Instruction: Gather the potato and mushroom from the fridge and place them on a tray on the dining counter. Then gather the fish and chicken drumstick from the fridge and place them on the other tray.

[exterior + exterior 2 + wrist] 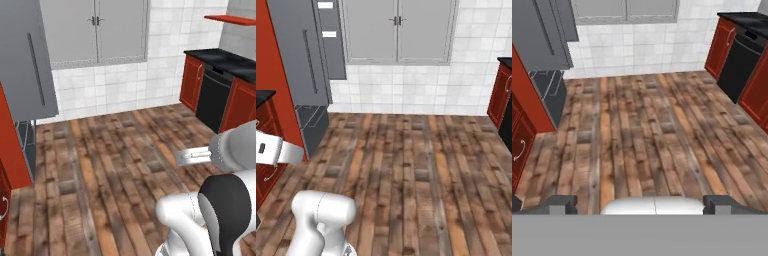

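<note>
Item: hand (640, 204), seen in the hand view with its two dark fingertips (559, 204) set wide apart at the lower edge, nothing between them, directed forward and down over the wooden floor (642, 135). Arm: white elbow (190, 220) folded low in the left base view, forearm carried level above the floor. Fridge (303, 75): grey, tall, with a long bar handle (310, 61), stood at the left against red cabinetry (273, 65), well apart from the hand. Back wall: white tiles (406, 90) beneath a grey wall cabinet (398, 30).
</note>
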Motion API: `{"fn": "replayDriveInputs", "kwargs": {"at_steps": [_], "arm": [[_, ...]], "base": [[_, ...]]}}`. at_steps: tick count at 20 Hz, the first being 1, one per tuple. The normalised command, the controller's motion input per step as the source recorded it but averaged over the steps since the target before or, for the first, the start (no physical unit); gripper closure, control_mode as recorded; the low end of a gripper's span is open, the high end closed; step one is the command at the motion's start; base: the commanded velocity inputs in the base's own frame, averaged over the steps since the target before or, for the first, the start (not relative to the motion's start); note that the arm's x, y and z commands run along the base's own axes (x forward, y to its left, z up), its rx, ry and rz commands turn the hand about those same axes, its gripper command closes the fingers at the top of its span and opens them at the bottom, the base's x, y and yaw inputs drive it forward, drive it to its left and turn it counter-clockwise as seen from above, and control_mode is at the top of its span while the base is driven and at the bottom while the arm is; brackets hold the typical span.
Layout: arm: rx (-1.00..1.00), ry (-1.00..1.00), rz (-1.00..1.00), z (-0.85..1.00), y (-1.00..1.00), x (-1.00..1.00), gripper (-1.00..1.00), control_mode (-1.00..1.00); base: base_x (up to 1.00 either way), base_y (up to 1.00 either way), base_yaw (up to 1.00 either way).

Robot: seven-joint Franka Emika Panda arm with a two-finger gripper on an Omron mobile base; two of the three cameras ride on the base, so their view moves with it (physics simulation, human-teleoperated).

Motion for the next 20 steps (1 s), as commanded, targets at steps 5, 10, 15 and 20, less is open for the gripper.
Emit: {"fn": "replayDriveInputs", "kwargs": {"at_steps": [5, 10, 15, 20], "arm": [[0.00, 0.00, 0.00, 0.00, 0.00, 0.00, -1.00, 1.00], [0.00, 0.00, 0.00, 0.00, 0.00, 0.00, -1.00, 1.00], [0.00, 0.00, 0.00, 0.00, 0.00, 0.00, -1.00, 1.00], [0.00, 0.00, 0.00, 0.00, 0.00, 0.00, -1.00, 1.00]], "base": [[0.87, -0.15, 0.10], [0.65, -0.27, 0.18], [0.39, -0.47, 0.25], [0.44, -0.58, 0.27]]}}
